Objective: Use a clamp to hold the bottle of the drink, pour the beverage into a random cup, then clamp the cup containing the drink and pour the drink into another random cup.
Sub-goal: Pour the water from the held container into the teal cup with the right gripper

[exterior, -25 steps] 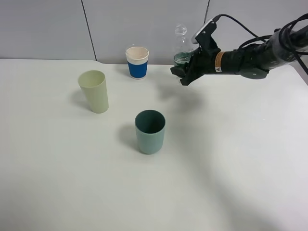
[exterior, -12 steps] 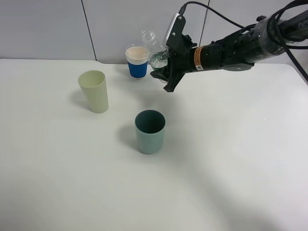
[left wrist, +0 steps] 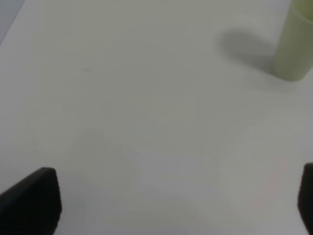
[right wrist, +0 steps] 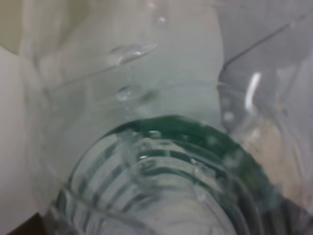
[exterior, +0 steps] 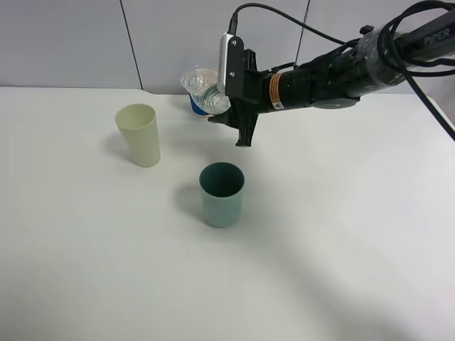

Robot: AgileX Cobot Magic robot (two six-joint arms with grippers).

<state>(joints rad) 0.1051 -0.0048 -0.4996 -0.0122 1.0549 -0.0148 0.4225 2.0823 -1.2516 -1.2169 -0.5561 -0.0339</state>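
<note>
My right gripper (exterior: 227,108) is shut on a clear bottle (exterior: 205,92) with colourless drink in it, held in the air and tipped over so its neck points left. Seen from above, the bottle overlaps the blue-and-white paper cup (exterior: 196,108) at the back. A teal cup (exterior: 222,194) stands in front of the gripper, and a pale green cup (exterior: 139,135) stands to the left. The right wrist view is filled by the bottle (right wrist: 156,147) and its clear liquid. My left gripper (left wrist: 166,210) is open over bare table, with the pale green cup (left wrist: 296,44) some way off.
The white table (exterior: 341,234) runs wide around the cups. A grey panelled wall (exterior: 71,42) stands behind its far edge. The right arm and its cables stretch in from the right across the back of the table.
The right arm has swung left with the bottle and tipped it from upright to lying over, neck to the left, now in front of the blue cup. The cups have not moved.
</note>
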